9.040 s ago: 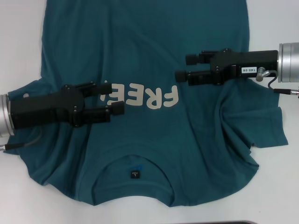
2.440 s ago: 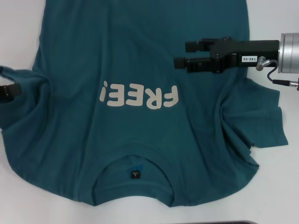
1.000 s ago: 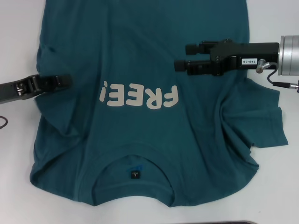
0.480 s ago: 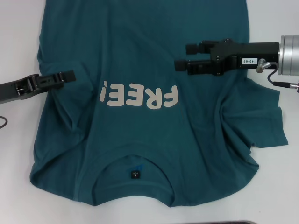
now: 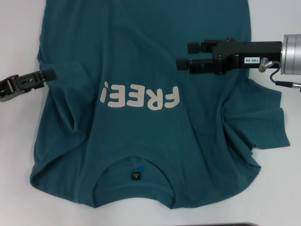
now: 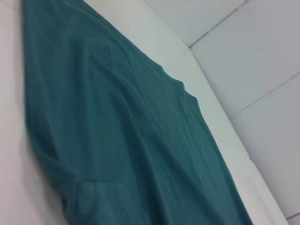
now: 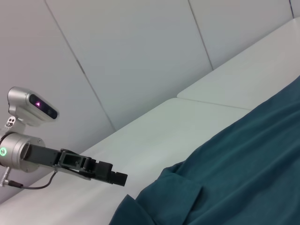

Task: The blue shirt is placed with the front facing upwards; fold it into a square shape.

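Left gripper (image 5: 51, 74) reaches level, open and empty, at shirt (image 5: 141, 56) edge; right gripper (image 5: 182, 55) hovers level, parted, empty.

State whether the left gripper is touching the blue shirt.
Apart. In the right wrist view, the left gripper hangs above the table, short of the blue shirt, with bare table between them.

"FREE!" on the blue shirt (image 5: 141, 56), "140-06" on right gripper (image 5: 183, 55) sticker

Bright even light, soft shadows, slight blur
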### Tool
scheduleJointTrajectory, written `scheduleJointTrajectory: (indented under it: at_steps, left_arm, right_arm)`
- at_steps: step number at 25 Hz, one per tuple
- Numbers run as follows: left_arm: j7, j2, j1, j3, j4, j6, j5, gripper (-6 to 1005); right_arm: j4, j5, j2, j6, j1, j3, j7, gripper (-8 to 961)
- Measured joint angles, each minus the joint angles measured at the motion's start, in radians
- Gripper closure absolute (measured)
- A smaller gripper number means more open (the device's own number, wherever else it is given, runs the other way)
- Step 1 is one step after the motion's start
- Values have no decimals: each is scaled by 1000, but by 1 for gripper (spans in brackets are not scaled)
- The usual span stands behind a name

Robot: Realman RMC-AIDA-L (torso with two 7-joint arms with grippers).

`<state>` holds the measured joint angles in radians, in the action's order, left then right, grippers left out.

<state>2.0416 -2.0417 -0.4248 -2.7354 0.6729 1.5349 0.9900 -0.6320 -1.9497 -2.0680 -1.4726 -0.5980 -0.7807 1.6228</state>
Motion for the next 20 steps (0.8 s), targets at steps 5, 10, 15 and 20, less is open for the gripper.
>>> scheduleJointTrajectory:
  at_steps: [5, 10, 15, 20]
  left_arm:
    - [-9, 0, 16, 9, -8, -2, -6, 203]
    - [-36, -27, 16, 16, -17, -2, -9, 203]
    - [-56, -59, 7, 66, -20, -4, -9, 202]
    - [-67, -87, -6, 113, -21, 4, -7, 203]
  right_arm:
    - [0, 0, 2, 1, -1, 1, -1, 103]
    - [0, 0, 4, 2, -4, 1, -2, 103]
    - [0, 0, 7, 0, -5, 1, -1, 102]
    - [0, 0, 9, -4, -5, 2, 2, 102]
